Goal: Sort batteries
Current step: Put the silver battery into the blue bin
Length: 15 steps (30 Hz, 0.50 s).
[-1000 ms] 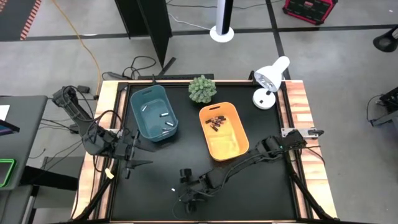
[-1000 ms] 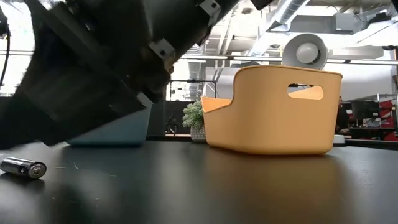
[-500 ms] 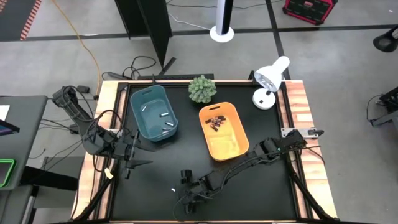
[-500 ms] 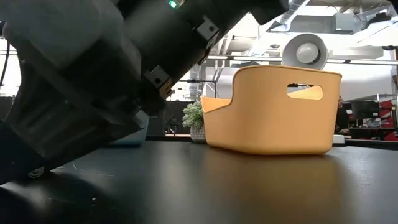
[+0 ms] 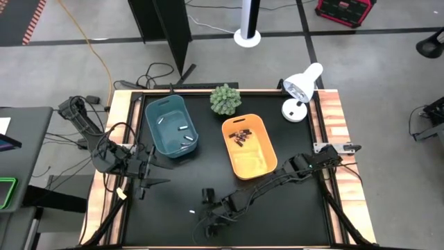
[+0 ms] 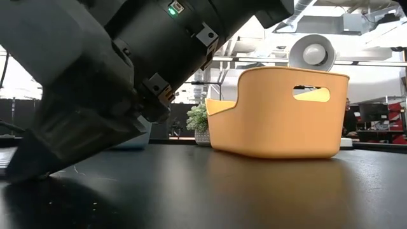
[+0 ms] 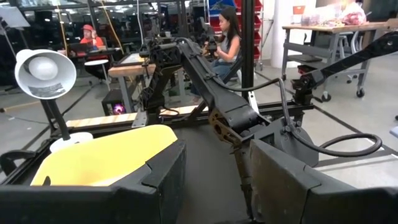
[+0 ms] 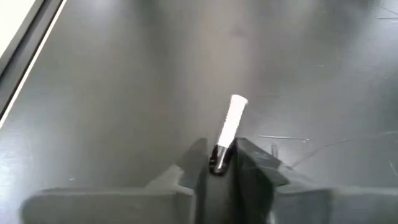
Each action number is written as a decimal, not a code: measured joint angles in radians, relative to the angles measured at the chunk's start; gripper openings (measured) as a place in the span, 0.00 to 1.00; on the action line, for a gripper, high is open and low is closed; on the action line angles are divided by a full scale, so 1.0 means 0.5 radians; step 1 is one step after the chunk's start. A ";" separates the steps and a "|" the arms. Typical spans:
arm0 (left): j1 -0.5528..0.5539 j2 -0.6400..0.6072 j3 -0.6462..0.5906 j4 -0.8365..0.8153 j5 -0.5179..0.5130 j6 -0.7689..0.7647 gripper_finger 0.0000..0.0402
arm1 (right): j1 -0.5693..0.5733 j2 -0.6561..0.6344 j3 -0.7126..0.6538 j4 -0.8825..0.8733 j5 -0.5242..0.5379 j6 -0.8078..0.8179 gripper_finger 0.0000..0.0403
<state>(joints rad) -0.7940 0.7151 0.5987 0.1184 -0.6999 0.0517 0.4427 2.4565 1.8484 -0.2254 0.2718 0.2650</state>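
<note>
A white battery (image 8: 232,121) with a dark end lies on the black mat near the table's near edge (image 5: 190,210). My right gripper (image 8: 219,163) is down at it (image 5: 200,210), shut on it. In the low view the right arm's body (image 6: 108,83) hides this battery. A teal bin (image 5: 171,125) holds pale batteries (image 5: 186,129). An orange bin (image 5: 248,147) holds dark batteries (image 5: 241,135). My left gripper (image 5: 149,173) waits open at the table's left side, its fingers (image 7: 161,180) holding nothing. My right gripper pinches the battery's dark end (image 8: 217,155) between its two fingers. The fingers lie along the battery, and its white length sticks out past their tips. They come slanting down from the table's right. The battery lies flat on the mat.
A small potted plant (image 5: 225,99) and a white desk lamp (image 5: 300,90) stand at the far edge. The right arm (image 5: 277,179) stretches low across the mat in front of the orange bin. People sit in the room beyond the table (image 7: 227,34).
My right gripper has come down toward the table's near left. In the low view its body now covers the battery that showed at the left a second ago.
</note>
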 joint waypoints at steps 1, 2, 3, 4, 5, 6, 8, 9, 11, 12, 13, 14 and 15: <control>0.000 0.000 0.000 0.000 -0.001 -0.001 0.42 | -0.001 0.000 0.000 -0.010 0.001 0.000 0.21; 0.000 0.000 0.000 0.000 0.000 -0.001 0.42 | -0.002 0.000 0.000 -0.019 0.005 0.000 0.18; 0.000 0.000 0.000 0.000 0.000 -0.003 0.42 | -0.002 0.000 0.000 -0.026 0.006 0.000 0.16; 0.000 0.000 0.000 0.000 0.000 -0.007 0.42 | -0.002 0.000 0.000 -0.031 0.006 -0.001 0.13; 0.000 0.000 0.000 -0.001 0.000 -0.010 0.42 | -0.002 0.000 0.000 -0.035 0.006 -0.002 0.11; 0.000 0.000 0.000 0.000 -0.001 -0.013 0.42 | -0.003 0.000 0.000 -0.037 0.006 -0.002 0.10; 0.000 0.001 0.000 -0.001 0.000 -0.015 0.42 | -0.005 0.000 0.000 -0.043 0.005 -0.003 0.06; 0.000 0.001 0.000 -0.001 0.000 -0.018 0.42 | -0.007 0.000 0.000 -0.049 0.005 -0.006 0.05; 0.000 0.002 0.000 -0.001 0.000 -0.021 0.42 | -0.010 0.000 0.000 -0.056 0.004 -0.007 0.04; 0.000 0.006 0.000 0.000 0.000 -0.022 0.42 | -0.011 0.000 -0.001 -0.056 0.004 -0.008 0.03; 0.000 0.010 0.000 0.001 -0.001 -0.021 0.42 | -0.012 0.000 -0.002 -0.053 0.003 -0.012 0.03; 0.000 0.011 0.000 -0.001 0.000 -0.021 0.42 | -0.012 0.000 -0.002 -0.048 0.003 -0.016 0.03; 0.000 0.011 0.000 -0.003 0.000 -0.022 0.42 | -0.012 0.000 -0.002 -0.041 0.002 -0.023 0.03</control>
<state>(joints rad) -0.7940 0.7208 0.5987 0.1170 -0.6998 0.0407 0.4366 2.4565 1.8476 -0.2462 0.2730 0.2535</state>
